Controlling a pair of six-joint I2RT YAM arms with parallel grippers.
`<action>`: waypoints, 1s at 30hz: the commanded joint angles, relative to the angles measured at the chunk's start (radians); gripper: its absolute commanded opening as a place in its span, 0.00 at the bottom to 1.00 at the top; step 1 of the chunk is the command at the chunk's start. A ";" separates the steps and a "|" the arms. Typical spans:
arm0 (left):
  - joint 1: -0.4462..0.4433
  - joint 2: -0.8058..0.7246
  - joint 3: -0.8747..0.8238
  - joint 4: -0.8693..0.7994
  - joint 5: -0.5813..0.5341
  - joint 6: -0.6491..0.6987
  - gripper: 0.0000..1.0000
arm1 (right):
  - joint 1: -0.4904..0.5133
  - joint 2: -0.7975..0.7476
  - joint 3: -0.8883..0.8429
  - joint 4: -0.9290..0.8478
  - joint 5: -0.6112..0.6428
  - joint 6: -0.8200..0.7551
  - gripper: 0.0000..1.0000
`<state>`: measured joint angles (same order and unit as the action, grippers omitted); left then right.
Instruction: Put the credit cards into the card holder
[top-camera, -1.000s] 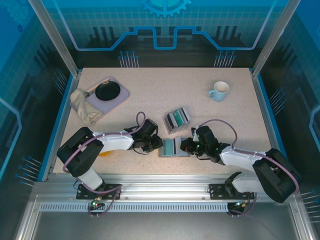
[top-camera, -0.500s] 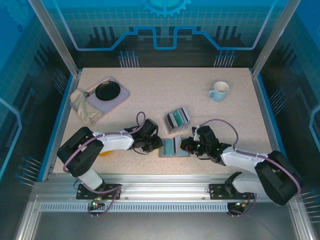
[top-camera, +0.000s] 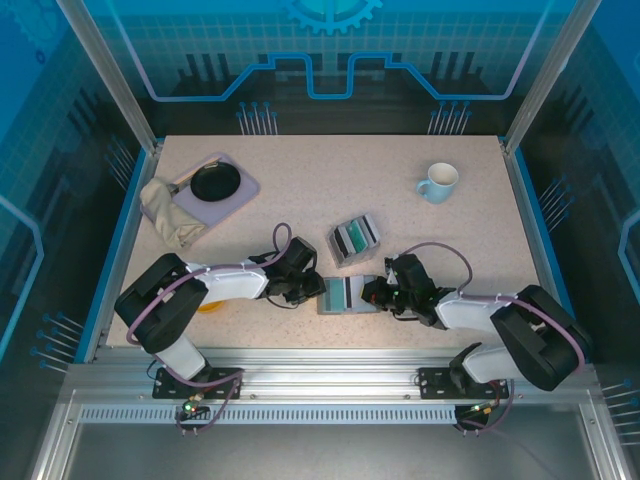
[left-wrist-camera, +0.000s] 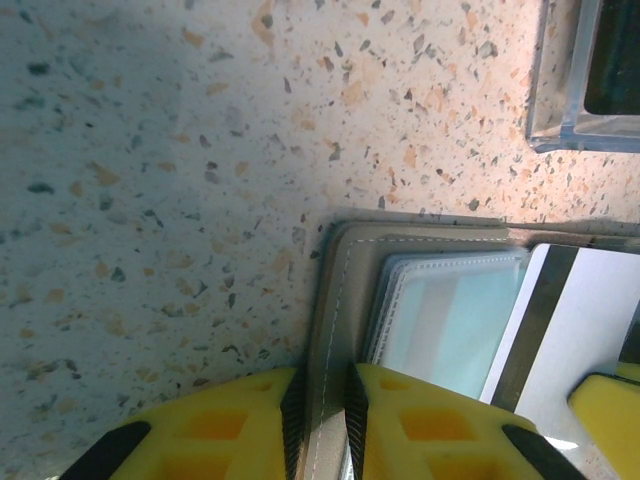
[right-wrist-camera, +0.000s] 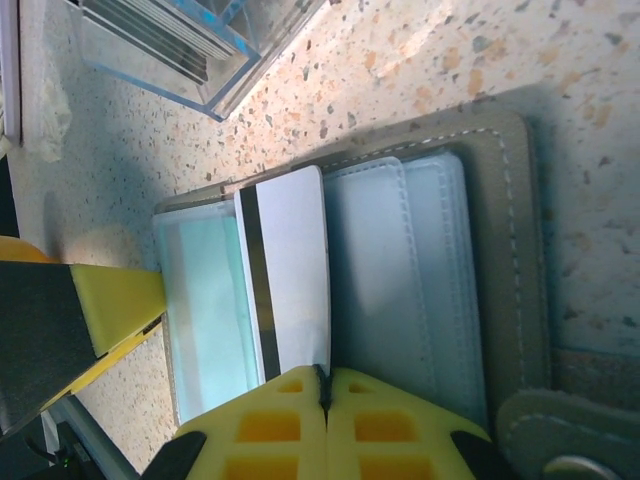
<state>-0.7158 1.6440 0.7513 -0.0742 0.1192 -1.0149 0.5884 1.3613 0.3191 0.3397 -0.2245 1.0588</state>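
The card holder (top-camera: 347, 295) lies open near the table's front, grey outside with pale-blue pockets inside (right-wrist-camera: 420, 270). My left gripper (left-wrist-camera: 322, 420) is part open around its grey stitched left edge (left-wrist-camera: 335, 300). My right gripper (right-wrist-camera: 325, 385) is shut on the edge of one credit card (right-wrist-camera: 290, 270), which shows a white back and a dark stripe. This card lies over the holder's inner pockets near the fold. In the left wrist view the same card (left-wrist-camera: 590, 320) sits at the right. More teal-green credit cards (top-camera: 355, 238) stand in a clear slotted box just behind the holder.
The clear slotted box (right-wrist-camera: 200, 50) stands close behind the holder. A pale-blue mug (top-camera: 438, 182) is at the back right. A lilac tray (top-camera: 245, 190) with a black pan and a beige cloth (top-camera: 165, 215) are at the back left.
My right arm has drawn in slightly and its gripper has edged left toward the holder with the card. The left arm and the holder have stayed put.
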 joint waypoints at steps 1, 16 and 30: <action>-0.040 0.062 0.010 0.029 0.046 0.002 0.23 | 0.030 0.027 0.003 0.025 -0.045 0.013 0.04; -0.042 0.069 0.011 0.029 0.049 -0.004 0.22 | 0.035 -0.098 -0.018 -0.010 -0.034 0.036 0.02; -0.046 0.074 0.007 0.039 0.052 -0.016 0.22 | 0.045 -0.018 -0.015 -0.032 -0.012 0.013 0.02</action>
<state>-0.7193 1.6497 0.7570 -0.0746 0.1192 -1.0195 0.6147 1.3140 0.3134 0.3401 -0.2375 1.0878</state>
